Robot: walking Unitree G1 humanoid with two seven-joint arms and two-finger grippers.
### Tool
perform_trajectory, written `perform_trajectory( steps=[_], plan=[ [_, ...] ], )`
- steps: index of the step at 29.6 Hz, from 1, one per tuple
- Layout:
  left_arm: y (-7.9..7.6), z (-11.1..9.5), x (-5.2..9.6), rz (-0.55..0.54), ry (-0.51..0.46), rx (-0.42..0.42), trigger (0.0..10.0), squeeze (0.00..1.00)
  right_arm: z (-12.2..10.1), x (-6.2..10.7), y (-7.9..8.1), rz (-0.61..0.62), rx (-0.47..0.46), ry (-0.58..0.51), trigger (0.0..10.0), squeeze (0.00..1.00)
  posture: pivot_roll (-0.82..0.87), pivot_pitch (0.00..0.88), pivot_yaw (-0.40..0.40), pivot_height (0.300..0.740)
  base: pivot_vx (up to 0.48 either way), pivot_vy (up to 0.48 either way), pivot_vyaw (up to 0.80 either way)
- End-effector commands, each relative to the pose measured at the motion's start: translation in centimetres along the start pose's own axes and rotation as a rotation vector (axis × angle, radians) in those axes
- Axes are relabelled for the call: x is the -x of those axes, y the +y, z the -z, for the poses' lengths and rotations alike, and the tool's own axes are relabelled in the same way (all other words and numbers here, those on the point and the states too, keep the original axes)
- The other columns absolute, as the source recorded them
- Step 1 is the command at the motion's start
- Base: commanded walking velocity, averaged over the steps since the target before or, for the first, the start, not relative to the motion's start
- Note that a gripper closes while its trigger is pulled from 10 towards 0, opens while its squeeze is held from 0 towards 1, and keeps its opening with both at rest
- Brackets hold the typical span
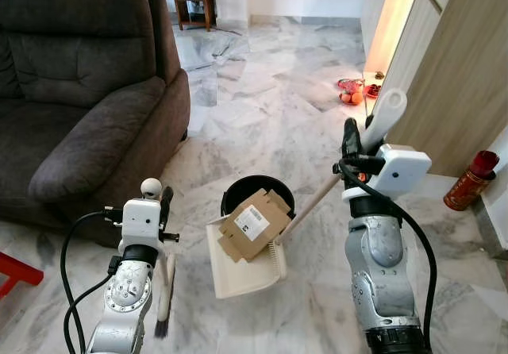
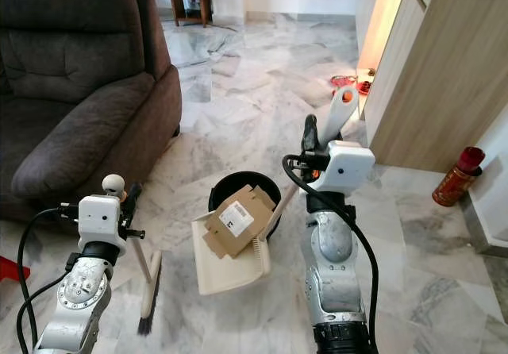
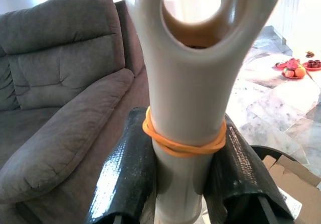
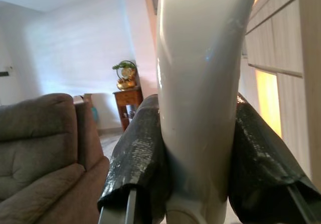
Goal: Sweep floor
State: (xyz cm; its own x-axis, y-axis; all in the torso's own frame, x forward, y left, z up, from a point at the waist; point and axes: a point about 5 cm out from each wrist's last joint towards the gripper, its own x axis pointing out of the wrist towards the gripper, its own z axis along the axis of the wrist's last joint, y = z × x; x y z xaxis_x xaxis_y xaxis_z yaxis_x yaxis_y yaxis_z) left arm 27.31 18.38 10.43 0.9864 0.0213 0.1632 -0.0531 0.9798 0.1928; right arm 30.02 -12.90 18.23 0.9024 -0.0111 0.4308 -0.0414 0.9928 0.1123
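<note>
Both grippers' fingers clamp handles: left [image 1: 164, 211] the broom [image 1: 163, 306], right [image 1: 350, 144] the dustpan [image 1: 246, 271]; cardboard [image 1: 254, 225] label unreadable

Floor [image 1: 262, 108]: pale grey-white marble with darker grey veining. Fabric sofa [image 1: 71, 84]: dark charcoal-brown. Cream plastic dustpan [image 1: 246, 271] carries a plain brown cardboard piece [image 1: 252, 225] with a white label printed black. Round bin [image 1: 255, 189]: black. Broom [image 2: 148, 286]: cream, dark bristles; orange rubber band [image 3: 183, 142] round its handle. Both tools' fingers: glossy black. Right-side cabinet [image 1: 468, 76]: light wood grain. Cylindrical can [image 1: 471, 181]: red with gold print.
</note>
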Motion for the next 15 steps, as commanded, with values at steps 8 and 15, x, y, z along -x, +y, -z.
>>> perform_trajectory(
  steps=[8, 15],
  plan=[
    [0.3, -1.3, -0.4, -0.014, -0.057, -0.015, 10.0, 0.0, -2.3, -0.7, 0.6, -0.011, -0.04, -0.109, 10.0, 0.0, 0.06, 0.0, 0.054, 0.74, 0.313, 0.0, 0.0],
    [0.2, -1.4, -0.5, -0.016, -0.061, -0.012, 10.0, 0.0, -3.4, -1.3, 0.8, -0.016, -0.048, -0.153, 10.0, 0.0, 0.06, 0.0, 0.052, 0.74, 0.314, 0.0, 0.0]
  ],
)
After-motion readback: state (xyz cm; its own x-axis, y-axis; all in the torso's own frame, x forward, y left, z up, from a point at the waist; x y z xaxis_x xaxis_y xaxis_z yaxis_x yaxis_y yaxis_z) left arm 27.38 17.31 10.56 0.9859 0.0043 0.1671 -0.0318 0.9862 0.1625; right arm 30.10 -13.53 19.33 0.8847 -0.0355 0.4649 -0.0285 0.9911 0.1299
